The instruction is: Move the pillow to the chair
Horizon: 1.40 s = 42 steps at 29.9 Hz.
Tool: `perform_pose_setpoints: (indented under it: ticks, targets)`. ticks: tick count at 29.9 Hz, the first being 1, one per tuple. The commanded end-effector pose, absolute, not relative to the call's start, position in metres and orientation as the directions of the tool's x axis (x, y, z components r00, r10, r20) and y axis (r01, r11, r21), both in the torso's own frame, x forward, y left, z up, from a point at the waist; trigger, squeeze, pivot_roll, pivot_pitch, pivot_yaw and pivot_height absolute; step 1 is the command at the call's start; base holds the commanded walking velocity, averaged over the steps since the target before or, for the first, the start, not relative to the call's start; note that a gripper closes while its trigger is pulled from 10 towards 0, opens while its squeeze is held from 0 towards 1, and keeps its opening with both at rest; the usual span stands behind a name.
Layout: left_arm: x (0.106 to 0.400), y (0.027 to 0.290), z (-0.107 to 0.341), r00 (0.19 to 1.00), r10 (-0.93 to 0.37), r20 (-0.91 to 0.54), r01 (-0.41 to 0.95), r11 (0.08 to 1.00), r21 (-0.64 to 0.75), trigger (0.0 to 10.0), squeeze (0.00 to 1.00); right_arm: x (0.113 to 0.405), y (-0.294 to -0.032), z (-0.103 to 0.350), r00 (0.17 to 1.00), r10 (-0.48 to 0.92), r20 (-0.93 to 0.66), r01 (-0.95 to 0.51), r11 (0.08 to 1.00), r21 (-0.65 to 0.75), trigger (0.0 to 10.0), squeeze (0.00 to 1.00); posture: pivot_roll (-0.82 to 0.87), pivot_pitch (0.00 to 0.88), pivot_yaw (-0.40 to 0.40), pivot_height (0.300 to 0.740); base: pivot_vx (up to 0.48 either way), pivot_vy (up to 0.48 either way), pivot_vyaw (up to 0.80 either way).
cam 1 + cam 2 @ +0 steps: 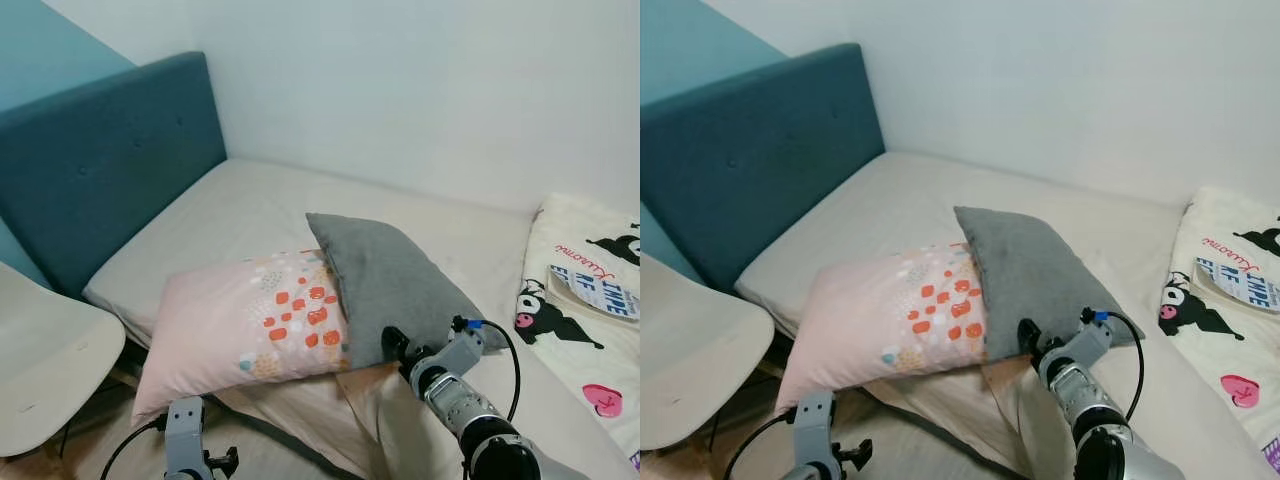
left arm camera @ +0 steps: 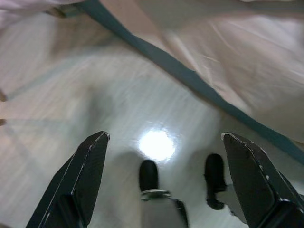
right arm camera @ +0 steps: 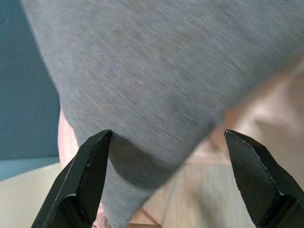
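Right gripper, fingers spread wide, reaches the gray pillow lying lengthwise toward the wall.

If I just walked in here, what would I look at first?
Probably the pink pillow with orange spots, lying at the near edge of the bed, with a grey pillow leaning on its right end. Next, the right gripper, jaws wide open, right at the grey pillow's near edge. On the bed's right side lies a cream blanket with cartoon pictures, and a white chair stands at the left.
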<state>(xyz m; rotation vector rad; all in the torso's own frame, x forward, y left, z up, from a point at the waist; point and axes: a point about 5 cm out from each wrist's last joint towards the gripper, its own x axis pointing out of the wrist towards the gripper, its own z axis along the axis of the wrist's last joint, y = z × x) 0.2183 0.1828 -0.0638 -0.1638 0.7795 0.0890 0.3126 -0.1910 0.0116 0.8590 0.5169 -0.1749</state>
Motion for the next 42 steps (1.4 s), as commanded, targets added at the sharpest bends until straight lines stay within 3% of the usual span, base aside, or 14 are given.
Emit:
perform_pose_setpoints:
  ticks: [1,9,13,19,31,42]
  targets:
    - [0.216,0.187,-0.065,0.700,0.029,-0.714,-0.138,0.986,-0.094,10.0,0.00,0.308,-0.190,0.006,0.851,0.041,-0.524,0.385,0.632,0.673,10.0,0.00,-0.14,0.000,0.055,0.716,0.000,0.000,0.00]
    - [0.210,0.194,-0.067,0.695,0.034,-0.718,-0.116,0.991,-0.065,10.0,0.00,0.311,-0.191,0.009,0.873,0.025,-0.487,0.387,0.572,0.724,10.0,0.00,-0.11,0.000,0.062,0.696,0.000,0.000,0.00]
    - [0.199,0.202,-0.071,0.679,0.051,-0.732,-0.107,0.994,-0.030,10.0,0.00,0.316,-0.183,0.016,0.916,0.064,-0.396,0.318,0.487,0.814,10.0,0.00,-0.10,0.000,0.072,0.691,0.000,0.000,0.00]
    - [0.187,0.208,-0.077,0.653,0.065,-0.754,-0.092,0.996,0.005,10.0,0.00,0.319,-0.176,0.018,0.916,0.087,-0.393,0.309,0.472,0.825,10.0,0.00,-0.09,0.011,0.076,0.691,0.000,0.000,0.00]
    - [0.174,0.214,-0.080,0.648,0.065,-0.759,-0.044,0.998,0.048,10.0,0.00,0.320,-0.193,0.022,0.922,-0.011,-0.386,0.360,0.392,0.847,10.0,0.00,-0.04,0.061,0.085,0.691,0.000,0.000,0.00]
    - [0.135,0.251,-0.082,0.656,0.100,-0.749,-0.020,0.993,0.115,10.0,0.00,0.315,-0.210,0.022,0.945,-0.071,-0.320,0.327,0.261,0.908,10.0,0.00,0.11,0.237,0.169,0.691,0.000,0.000,0.00]
